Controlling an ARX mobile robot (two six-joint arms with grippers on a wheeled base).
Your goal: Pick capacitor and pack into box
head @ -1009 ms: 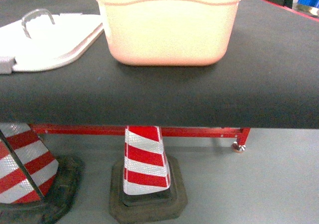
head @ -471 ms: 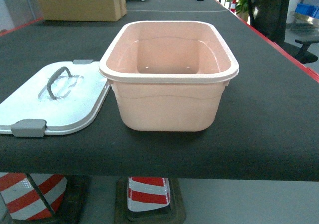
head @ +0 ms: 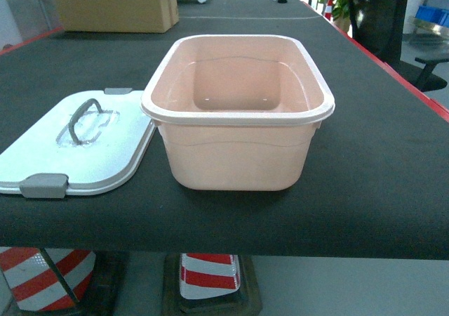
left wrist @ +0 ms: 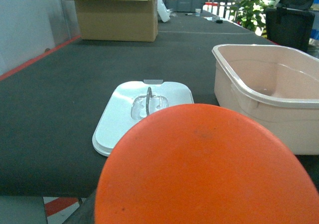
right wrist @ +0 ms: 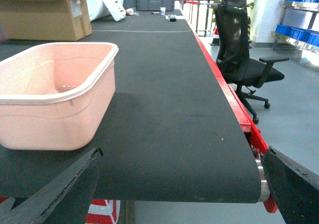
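The pale pink box (head: 238, 154) stands open and empty on the black table, also seen in the left wrist view (left wrist: 269, 109) and the right wrist view (right wrist: 50, 119). Its white lid (head: 105, 154) with grey clips lies flat to its left (left wrist: 119, 119). A large round orange capacitor (left wrist: 204, 169) fills the bottom of the left wrist view, hanging in the air before the table's near edge and hiding the left jaws that carry it. My right gripper (right wrist: 179, 184) is open, its dark fingers (right wrist: 50, 194) spread wide before the table edge, right of the box. Neither gripper shows in the head view.
A brown cardboard carton (head: 116, 3) sits at the table's far left. A black office chair (right wrist: 244, 55) stands beyond the red right table edge (right wrist: 234, 104). Red-and-white cones (head: 207, 277) stand under the table. Blue bins (right wrist: 299, 32) are on shelves at far right.
The head view has swung up from the table's front edge and the cones to look into the box; since half a second ago it shifted only slightly.
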